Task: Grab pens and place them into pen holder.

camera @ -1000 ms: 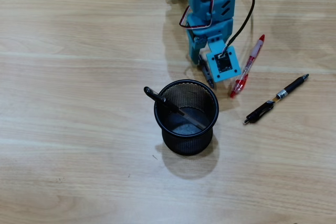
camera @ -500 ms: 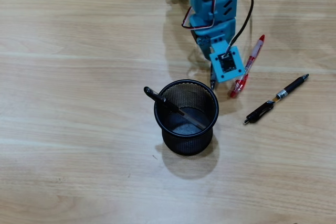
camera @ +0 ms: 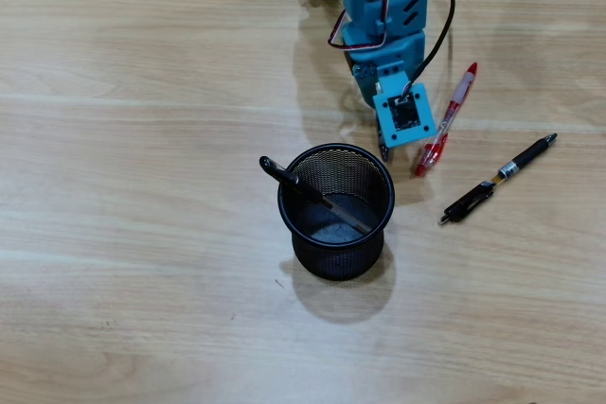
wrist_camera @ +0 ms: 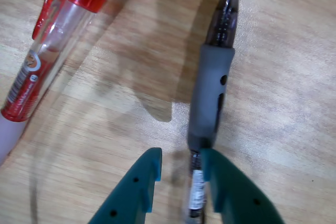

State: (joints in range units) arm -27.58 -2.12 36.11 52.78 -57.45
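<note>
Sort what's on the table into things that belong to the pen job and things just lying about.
Belongs to the job:
- mesh cup, one pen already leaning in it
- clear-and-black pen between the open fingers
- red-and-white pen on the table
- black pen with silver band on the table

Just lying about:
- nothing else visible on the wooden table

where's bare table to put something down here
In the overhead view, the whole stretch left of the pen holder is bare, as is the strip below it. It is crowded to the upper right: the gripper, the red-and-white pen and the black pen with a silver band lie close together.
</note>
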